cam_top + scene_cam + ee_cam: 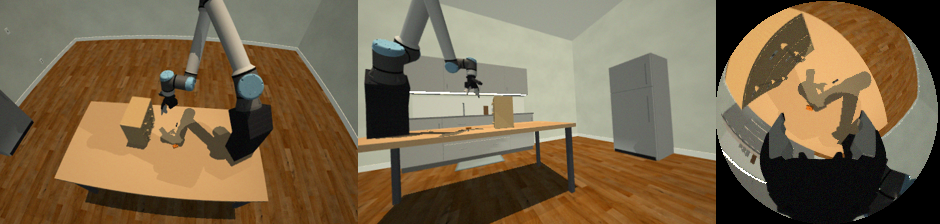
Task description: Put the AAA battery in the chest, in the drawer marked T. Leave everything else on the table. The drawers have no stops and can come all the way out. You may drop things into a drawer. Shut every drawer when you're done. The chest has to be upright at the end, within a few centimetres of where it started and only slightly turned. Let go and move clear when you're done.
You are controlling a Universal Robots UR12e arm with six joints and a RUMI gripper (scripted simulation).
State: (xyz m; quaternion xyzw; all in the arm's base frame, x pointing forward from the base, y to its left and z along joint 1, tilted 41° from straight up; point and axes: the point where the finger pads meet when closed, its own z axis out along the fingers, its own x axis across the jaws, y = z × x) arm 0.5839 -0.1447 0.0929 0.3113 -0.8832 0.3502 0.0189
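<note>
The wooden chest (137, 111) (504, 112) (776, 67) stands upright on the table, its drawer front towards the arm's base side. The front is in shadow, with several small knobs; no drawer looks pulled out, and no letter T is readable. A small dark cylinder (176, 124) (835, 80), which looks like the AAA battery, lies on the table in front of the chest. My gripper (164, 112) (472, 95) (821, 111) is open and empty, high above the table, beside the chest's front and above its top. The battery is too small to make out in the exterior view.
A small orange object (175, 146) (468, 127) (809, 108) lies on the table (97, 169) (547, 125), on the battery's near side in the top view. The arm's black pedestal (248, 133) (387, 111) stands at the table's other end from the chest. The arm's shadow falls around the small objects.
</note>
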